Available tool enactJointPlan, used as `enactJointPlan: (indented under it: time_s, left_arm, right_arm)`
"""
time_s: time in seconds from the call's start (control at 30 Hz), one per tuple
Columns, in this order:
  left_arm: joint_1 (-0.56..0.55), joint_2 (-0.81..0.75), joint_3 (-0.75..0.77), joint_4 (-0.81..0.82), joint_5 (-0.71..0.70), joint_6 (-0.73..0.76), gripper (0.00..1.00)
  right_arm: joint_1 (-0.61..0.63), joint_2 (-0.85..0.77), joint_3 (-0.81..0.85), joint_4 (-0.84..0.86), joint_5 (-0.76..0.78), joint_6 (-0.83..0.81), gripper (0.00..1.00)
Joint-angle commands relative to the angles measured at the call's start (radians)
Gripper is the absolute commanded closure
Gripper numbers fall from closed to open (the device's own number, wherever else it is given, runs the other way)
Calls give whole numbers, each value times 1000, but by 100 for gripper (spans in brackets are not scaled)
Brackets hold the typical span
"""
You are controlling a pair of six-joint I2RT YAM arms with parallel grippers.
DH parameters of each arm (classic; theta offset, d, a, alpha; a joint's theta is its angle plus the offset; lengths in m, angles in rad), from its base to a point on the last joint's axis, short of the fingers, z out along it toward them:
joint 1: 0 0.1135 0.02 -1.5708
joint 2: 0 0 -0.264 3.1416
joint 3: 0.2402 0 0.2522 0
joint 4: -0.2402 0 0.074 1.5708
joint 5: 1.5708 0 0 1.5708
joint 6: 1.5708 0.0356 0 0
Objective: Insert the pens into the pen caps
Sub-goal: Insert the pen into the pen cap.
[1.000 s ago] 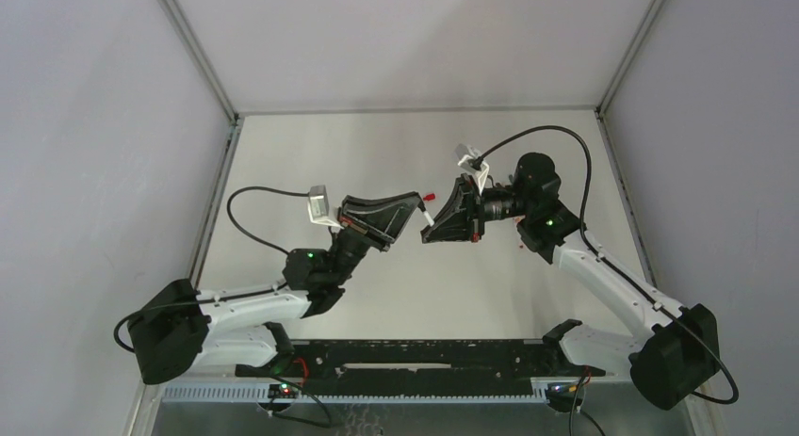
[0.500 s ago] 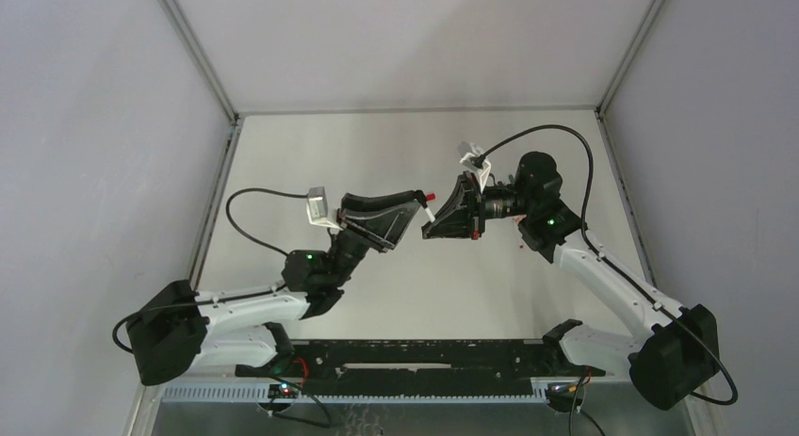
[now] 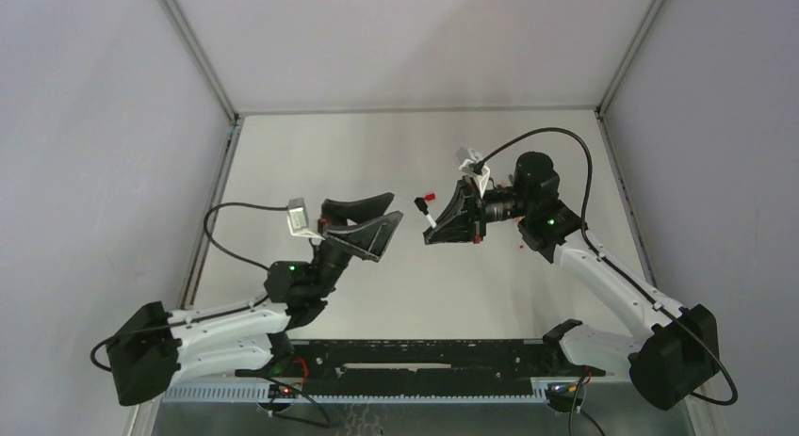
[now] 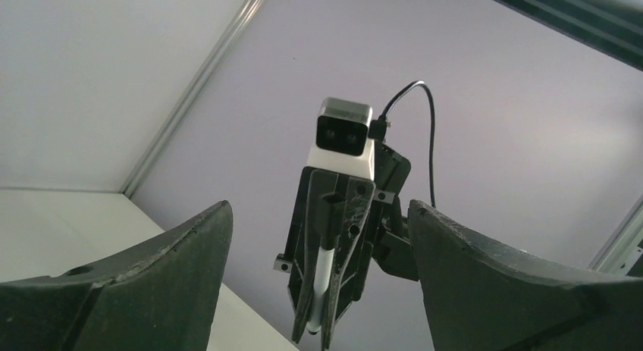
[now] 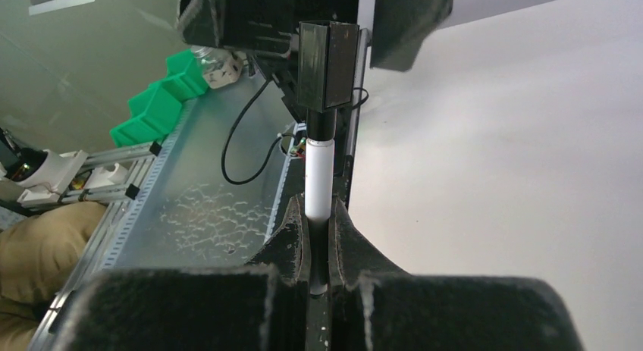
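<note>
Pen (image 5: 318, 180) pinched tight in right gripper (image 5: 318, 224), black-capped end poking out, probably to keep it reachable. Left gripper (image 3: 397, 204) spread wide, empty, just short of right gripper. Red cap (image 3: 428, 198) just beyond.

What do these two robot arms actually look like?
Both have white shells, black joints and a green light. The left gripper and right gripper are black wedges, each beside a small pale camera with a looping black cable.
</note>
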Motion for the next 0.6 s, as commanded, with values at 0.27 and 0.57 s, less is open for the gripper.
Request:
enactJointPlan:
  time_s: [0.27,0.57]
  left_arm:
    - [-4,-150,240,-723,-67,6,11]
    - [-13,-98,364,-866,-71,-9,22]
  right_arm:
    - [-2,3,10,-61,21,-110,100]
    - [-4,4,10,-74,38,-120,100]
